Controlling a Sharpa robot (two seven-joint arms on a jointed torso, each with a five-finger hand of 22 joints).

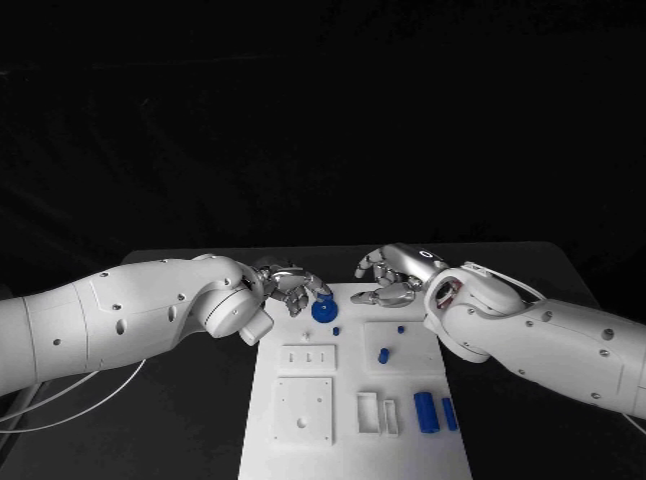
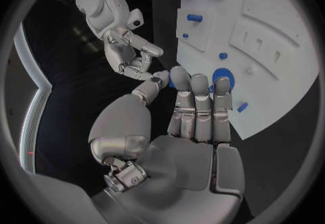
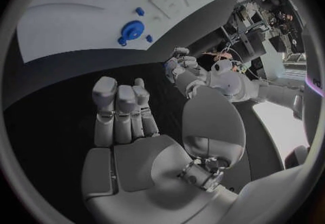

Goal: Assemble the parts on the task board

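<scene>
Two hands near the far end of the board [image 1: 355,420], on a black table [image 1: 193,420]. Left hand [image 1: 292,284] over the board's far left corner, fingers [image 2: 196,99] straight and close together in the left wrist view, a small blue piece held between thumb and index finger, tips just above a round blue disc [image 1: 325,310]; touching it or not, cannot tell. Right hand [image 1: 388,278] at the far edge, beside the left one, fingers [image 3: 118,110] straight and side by side in the right wrist view, thumb apart, palm bare, nothing held.

Disc flat on the board near the far left corner, a small blue piece [image 2: 241,107] just beside it by the edge. Small blue knob [image 1: 401,327] right of the disc on a raised square plate [image 1: 410,355]; short blue peg [image 1: 384,355] on that plate, left of its centre. Two blue cylinders [image 1: 436,412] side by side near the board's right edge, closer to the robot, beside a white upright bracket [image 1: 377,413]. Left half of the board: a small plate with slots [image 1: 307,358], then a larger plate with holes [image 1: 303,408] nearer the robot. White cable [image 1: 64,395] looping under the left arm.
</scene>
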